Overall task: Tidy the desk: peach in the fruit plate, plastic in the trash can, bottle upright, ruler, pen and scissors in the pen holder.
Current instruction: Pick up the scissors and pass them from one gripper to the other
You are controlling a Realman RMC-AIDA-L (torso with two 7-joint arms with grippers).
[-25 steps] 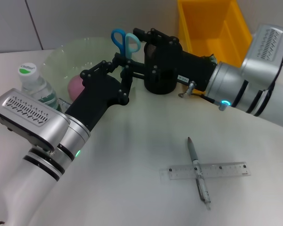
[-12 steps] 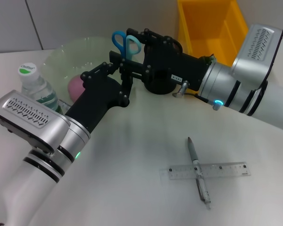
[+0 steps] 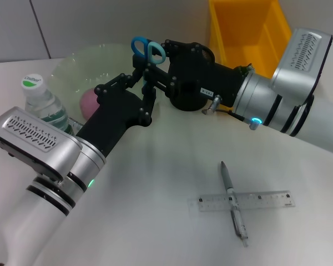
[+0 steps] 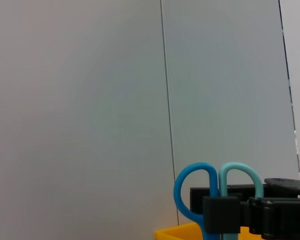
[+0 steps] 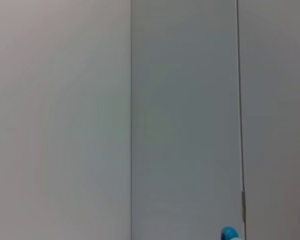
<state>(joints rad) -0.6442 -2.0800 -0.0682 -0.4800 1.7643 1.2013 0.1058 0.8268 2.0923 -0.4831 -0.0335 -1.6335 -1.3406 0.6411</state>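
Scissors mid-handover at 12 o'clock, most of the tidy-up not finished.

Peach (image 3: 89,101) in plate (image 3: 72,66), bottle (image 3: 42,101) upright at 9; pen (image 3: 232,201) and ruler (image 3: 246,200) lie crossed on bench (image 3: 155,188) at 5. Scissors (image 3: 147,51) held handles-up beside pen holder (image 3: 187,98): left hand (image 3: 141,83) clamped on them, right hand (image 3: 158,69) touching them, grip state cannot tell.

The left gripper (image 3: 146,83) and right gripper (image 3: 155,75) crowd together around the scissors (image 3: 148,51), leaving you no gap there. Directly behind them the pen holder (image 3: 188,97), fruit plate (image 3: 72,66) and yellow bin (image 3: 250,27) block passage; nearer you, open desk (image 3: 155,194) extends to the pen (image 3: 232,202) and ruler (image 3: 247,200).
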